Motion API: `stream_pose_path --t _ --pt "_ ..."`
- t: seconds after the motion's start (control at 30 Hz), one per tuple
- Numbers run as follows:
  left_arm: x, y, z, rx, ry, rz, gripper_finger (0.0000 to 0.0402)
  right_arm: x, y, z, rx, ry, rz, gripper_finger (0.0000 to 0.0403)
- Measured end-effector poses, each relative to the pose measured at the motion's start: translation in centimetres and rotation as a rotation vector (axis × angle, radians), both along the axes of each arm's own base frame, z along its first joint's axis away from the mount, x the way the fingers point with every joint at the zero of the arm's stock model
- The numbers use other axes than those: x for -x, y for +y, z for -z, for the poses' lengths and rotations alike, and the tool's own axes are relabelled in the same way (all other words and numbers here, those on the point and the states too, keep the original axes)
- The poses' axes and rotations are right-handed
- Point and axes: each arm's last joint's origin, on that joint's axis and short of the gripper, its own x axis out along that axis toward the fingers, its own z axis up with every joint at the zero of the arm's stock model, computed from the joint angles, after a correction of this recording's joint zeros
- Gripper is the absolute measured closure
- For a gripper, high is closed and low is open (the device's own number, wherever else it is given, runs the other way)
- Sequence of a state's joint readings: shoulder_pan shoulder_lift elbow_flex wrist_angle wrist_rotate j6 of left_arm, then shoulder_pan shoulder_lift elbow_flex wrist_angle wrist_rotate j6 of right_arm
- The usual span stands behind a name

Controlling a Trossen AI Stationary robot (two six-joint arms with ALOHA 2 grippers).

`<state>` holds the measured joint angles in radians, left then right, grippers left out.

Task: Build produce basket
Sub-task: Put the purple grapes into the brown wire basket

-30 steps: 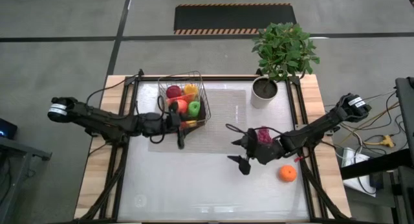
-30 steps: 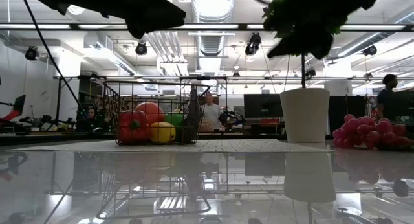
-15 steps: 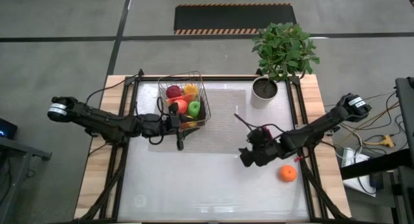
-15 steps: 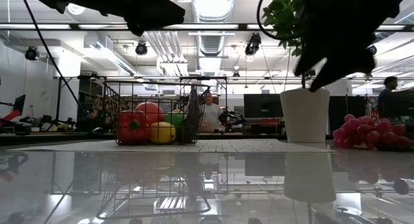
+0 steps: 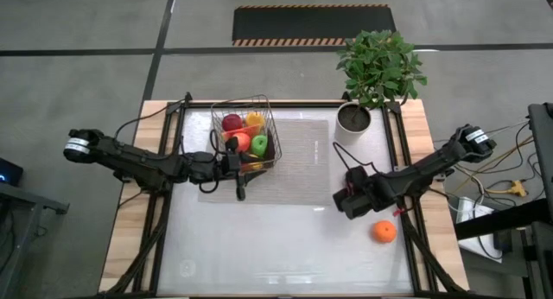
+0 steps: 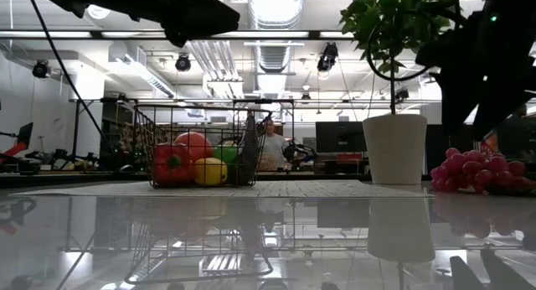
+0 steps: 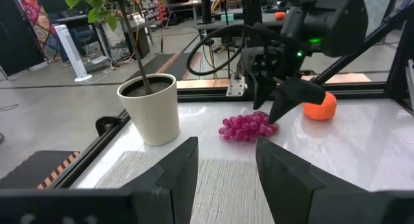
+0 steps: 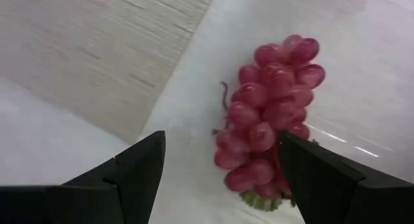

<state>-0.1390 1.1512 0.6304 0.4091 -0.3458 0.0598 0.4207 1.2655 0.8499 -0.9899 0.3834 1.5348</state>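
The wire basket (image 5: 244,133) stands on a woven mat and holds a red pepper (image 6: 170,164), a lemon, apples and other produce. A bunch of purple grapes (image 8: 268,114) lies on the white table, right of the mat. My right gripper (image 8: 221,138) hangs over the grapes, open, one finger on either side; whether it touches them I cannot tell. In the high view my right gripper (image 5: 347,199) covers the grapes. An orange (image 5: 384,232) lies near it, toward the near edge. My left gripper (image 5: 240,185) waits open by the basket's near side.
A white pot with a green plant (image 5: 352,122) stands at the far right of the table, just beyond the grapes. The woven mat (image 5: 294,161) lies under the basket. A black frame rail (image 5: 393,152) runs along the right side. Bare white table (image 5: 259,238) lies toward the near edge.
My right gripper has moved toward the table's right edge, from beside the grapes to over them, so the high view no longer shows them. Its fingers stay apart. The grapes, orange and basket have not moved.
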Motion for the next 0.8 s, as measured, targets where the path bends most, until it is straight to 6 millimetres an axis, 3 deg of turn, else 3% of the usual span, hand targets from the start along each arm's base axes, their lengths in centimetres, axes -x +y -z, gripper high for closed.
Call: stream_pose_path --t 0.37,0.8 --pt "-0.1 0.0 0.1 0.0 0.004 0.0 0.0262 0.8 -0.6 0.5 0.018 0.098 -0.003 0.0128" --pt "-0.1 0.0 0.1 0.0 0.004 0.0 0.0262 0.9 -0.8 1.8 0.046 0.057 -0.002 0.0263"
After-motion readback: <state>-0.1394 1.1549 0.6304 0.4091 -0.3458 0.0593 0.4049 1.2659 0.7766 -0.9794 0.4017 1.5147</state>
